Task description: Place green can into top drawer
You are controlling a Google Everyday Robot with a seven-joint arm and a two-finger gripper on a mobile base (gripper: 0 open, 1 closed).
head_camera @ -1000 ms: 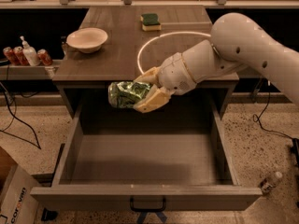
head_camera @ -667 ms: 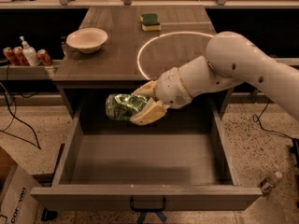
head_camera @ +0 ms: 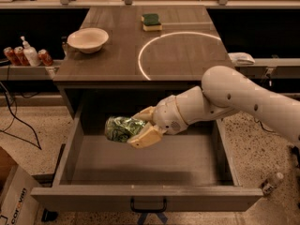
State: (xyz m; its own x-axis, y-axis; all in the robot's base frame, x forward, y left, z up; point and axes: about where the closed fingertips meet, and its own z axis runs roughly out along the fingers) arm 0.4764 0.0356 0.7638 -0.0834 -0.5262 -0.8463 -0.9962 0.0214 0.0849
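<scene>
The green can [head_camera: 122, 128], shiny with a mottled dark-green and whitish pattern, lies on its side in my gripper [head_camera: 139, 127]. The cream fingers [head_camera: 145, 136] are shut on its right end. The can hangs inside the open top drawer [head_camera: 145, 161], over the left-centre of its grey floor and a little above it. The drawer is pulled fully out; its dark handle [head_camera: 148, 205] shows on the front panel. My white arm [head_camera: 234, 100] reaches in from the right.
On the counter stand a cream bowl [head_camera: 87, 39] at left and a green-and-yellow sponge [head_camera: 151, 22] at the back. A white ring [head_camera: 183, 50] marks the countertop. Red cans and a bottle [head_camera: 26, 55] stand on a left shelf. A cardboard box [head_camera: 14, 196] is lower left.
My gripper has lowered with the green can, from level with the counter's front edge down into the open drawer. The can stays held on its side.
</scene>
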